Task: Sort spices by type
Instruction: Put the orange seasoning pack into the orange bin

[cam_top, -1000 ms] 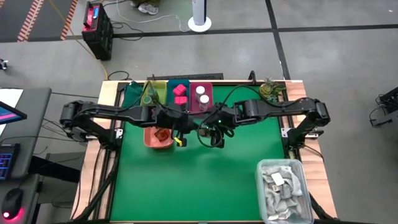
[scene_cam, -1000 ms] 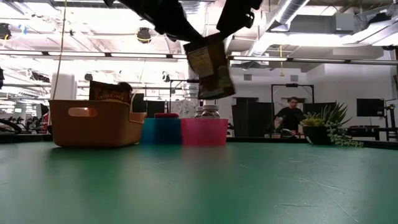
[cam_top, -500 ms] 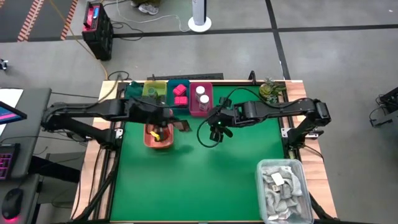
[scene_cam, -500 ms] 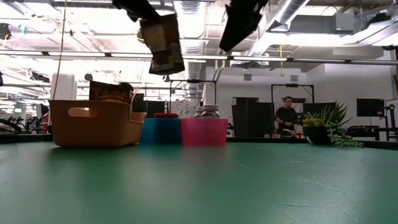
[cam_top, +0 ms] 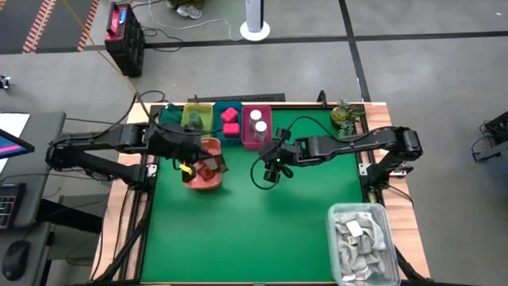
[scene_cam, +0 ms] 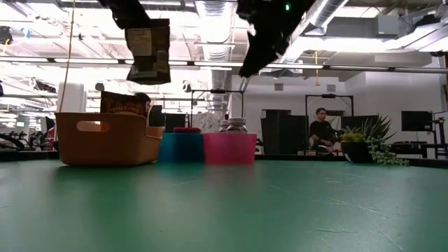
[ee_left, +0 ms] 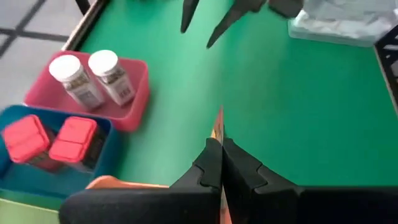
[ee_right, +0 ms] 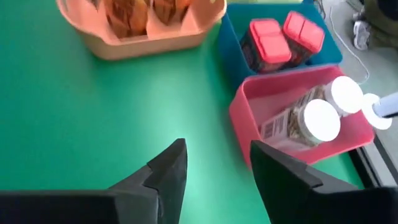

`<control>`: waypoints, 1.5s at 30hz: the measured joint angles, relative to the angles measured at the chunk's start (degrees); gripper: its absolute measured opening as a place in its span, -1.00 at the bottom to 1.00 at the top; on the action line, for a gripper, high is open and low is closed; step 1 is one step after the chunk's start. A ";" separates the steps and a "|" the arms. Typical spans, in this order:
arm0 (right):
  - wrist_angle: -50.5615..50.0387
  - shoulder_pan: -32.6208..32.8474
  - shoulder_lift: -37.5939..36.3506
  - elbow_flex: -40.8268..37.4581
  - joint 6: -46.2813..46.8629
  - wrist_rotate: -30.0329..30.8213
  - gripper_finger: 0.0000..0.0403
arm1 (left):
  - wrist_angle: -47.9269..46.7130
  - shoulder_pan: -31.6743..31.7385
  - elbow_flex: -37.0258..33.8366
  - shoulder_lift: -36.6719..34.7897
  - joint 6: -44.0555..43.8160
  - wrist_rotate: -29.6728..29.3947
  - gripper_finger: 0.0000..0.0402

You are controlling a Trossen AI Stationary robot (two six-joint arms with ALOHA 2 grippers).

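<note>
My left gripper (cam_top: 197, 164) is shut on a red-brown sachet (scene_cam: 148, 52), high above the orange basket (cam_top: 198, 181), which has more sachets in it (ee_right: 134, 12). My right gripper (cam_top: 274, 161) is open and empty above the green mat, near the pink tray (cam_top: 257, 127). That tray holds two white-capped jars (ee_left: 93, 74). Two pink packs (ee_right: 280, 37) lie in the blue tray (cam_top: 228, 121). A greenish jar (cam_top: 194, 119) stands in the green tray. My left gripper pinches the sachet's upper edge (scene_cam: 143, 28) between its two fingers, which come from above. The sachet hangs below the fingers, a little tilted, clear of the basket. The left wrist view shows only a thin sliver of it (ee_left: 219, 127) between the shut fingers.
The trays stand in a row at the table's far edge. A clear bin of grey rags (cam_top: 361, 242) is at the near right corner. A small plant (cam_top: 343, 116) is at the far right. The green mat's near half (cam_top: 238, 238) is open.
My left gripper has carried the sachet from the table's middle toward the left edge, to above the orange basket; the sachet stays hanging and clear. My right gripper has drawn back a little toward the far edge.
</note>
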 joint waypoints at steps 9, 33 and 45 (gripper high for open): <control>1.52 0.01 0.13 -2.89 0.73 -0.07 -0.03 | -0.60 -4.83 -0.31 4.18 -6.99 -4.56 -1.00; 0.64 1.39 0.10 -2.87 0.91 -0.17 -0.05 | -9.08 -16.02 -0.33 9.20 -22.12 -22.84 -1.00; 0.67 1.38 0.10 -2.82 0.91 -0.18 -0.05 | -12.38 -18.88 -0.33 12.18 -26.80 -26.18 -1.00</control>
